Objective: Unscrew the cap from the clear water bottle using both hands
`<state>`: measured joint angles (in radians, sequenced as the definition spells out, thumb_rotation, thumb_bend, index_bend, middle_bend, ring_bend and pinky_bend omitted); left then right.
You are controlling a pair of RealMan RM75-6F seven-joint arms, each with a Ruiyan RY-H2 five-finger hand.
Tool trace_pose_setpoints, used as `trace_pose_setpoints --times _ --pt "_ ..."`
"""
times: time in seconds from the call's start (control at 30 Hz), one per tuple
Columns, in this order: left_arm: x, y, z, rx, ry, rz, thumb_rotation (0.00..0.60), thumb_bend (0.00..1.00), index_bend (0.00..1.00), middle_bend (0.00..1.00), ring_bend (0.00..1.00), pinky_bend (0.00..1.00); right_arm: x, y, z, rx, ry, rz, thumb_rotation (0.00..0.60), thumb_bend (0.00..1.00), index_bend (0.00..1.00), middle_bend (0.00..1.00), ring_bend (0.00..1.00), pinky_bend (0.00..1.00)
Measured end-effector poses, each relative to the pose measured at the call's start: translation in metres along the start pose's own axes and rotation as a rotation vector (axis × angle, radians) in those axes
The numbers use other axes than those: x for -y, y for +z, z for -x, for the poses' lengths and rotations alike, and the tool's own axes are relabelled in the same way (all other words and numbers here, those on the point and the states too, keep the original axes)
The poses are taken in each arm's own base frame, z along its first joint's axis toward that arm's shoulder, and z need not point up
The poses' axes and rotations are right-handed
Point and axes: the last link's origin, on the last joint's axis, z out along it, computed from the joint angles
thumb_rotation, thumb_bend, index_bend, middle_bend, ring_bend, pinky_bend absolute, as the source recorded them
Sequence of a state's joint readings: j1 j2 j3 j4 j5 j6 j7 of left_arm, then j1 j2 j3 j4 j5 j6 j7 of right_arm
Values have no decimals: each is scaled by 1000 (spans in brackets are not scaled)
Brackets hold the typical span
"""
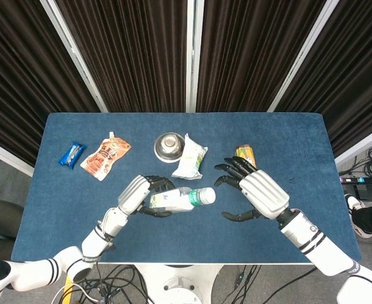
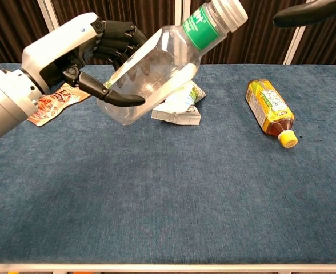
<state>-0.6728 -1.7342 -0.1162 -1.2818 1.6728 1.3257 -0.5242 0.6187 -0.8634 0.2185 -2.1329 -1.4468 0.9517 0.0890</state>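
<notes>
**Left hand presents the bottle, right hand opens for the cap**

The left hand (image 2: 71, 54) grips the clear water bottle (image 2: 156, 65) around its body, fingers curled over the top and thumb under the belly, and holds it lifted off the blue surface (image 2: 168, 194). The bottle is tilted, base toward the left hand and neck pointing up and to the right. That tilt looks deliberate: it turns the white cap (image 2: 230, 12) toward the other arm and leaves the neck and green label free of fingers, so nothing blocks a twist. Holding the body rather than the neck should also give the left hand a firm brace against the turning force.

In the head view the cap (image 1: 207, 196) sits just beside the right hand (image 1: 255, 195), which holds nothing; its fingers are spread and slightly curved, palm facing the cap, apart from it. This reads as the approach before the grasp, with the unscrewing itself not yet begun. The next move probably calls for the right hand to close around the cap squarely; a loose or off-centre hold could slip on the small cap or push the bottle out of the left hand's grip.

On the surface lie things that play no part: a blue snack bar (image 1: 72, 153), an orange pouch (image 1: 105, 158), a metal bowl (image 1: 169, 146), a white-green packet (image 1: 190, 158), and an amber tea bottle (image 2: 269, 108) with a yellow cap, well apart from the raised bottle.
</notes>
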Motion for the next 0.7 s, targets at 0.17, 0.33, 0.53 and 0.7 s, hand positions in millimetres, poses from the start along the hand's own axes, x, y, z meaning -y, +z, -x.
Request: trace_pose_setpoints --times 0.17,0.33,0.53,0.7 --pt "-1 1 -1 -1 1 3 600 324 613 585 512 595 0 -3 1 4 -2 3 471 137 321 123 0 0" --pt "-2 1 -1 0 1 -2 600 323 613 584 512 595 2 -3 2 6 -6 -9 472 137 321 124 0 0" --pt "0 0 1 5 5 -9 600 321 613 584 512 595 5 -3 2 9 -8 -19 470 137 322 124 0 0" --pt "0 0 -1 -2 3 -4 600 321 613 584 512 594 2 -2 1 -2 -12 -10 471 137 321 123 0 0"
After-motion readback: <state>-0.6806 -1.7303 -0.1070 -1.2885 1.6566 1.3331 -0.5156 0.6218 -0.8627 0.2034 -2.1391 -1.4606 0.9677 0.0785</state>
